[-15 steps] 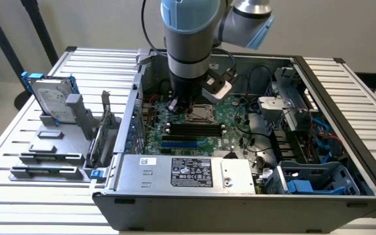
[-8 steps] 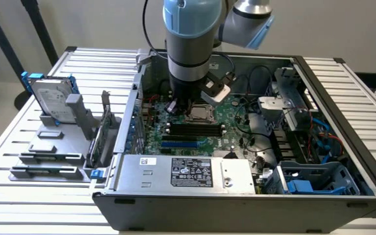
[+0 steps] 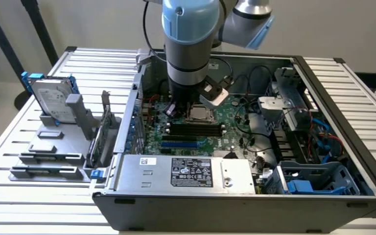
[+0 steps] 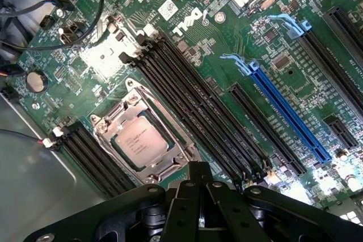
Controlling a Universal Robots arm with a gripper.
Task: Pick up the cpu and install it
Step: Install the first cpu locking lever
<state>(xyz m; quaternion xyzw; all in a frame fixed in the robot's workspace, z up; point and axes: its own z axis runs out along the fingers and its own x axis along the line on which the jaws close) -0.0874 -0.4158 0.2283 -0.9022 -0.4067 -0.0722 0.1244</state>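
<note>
Chip (image 4: 139, 141) sits in its socket just beyond my claw (image 4: 198, 182), which is closed and empty; I judge installation nearly done.

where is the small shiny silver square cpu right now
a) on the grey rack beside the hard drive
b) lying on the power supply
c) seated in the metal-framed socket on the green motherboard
c, the small shiny silver square cpu sits inside the metal-framed socket on the green motherboard.
</note>
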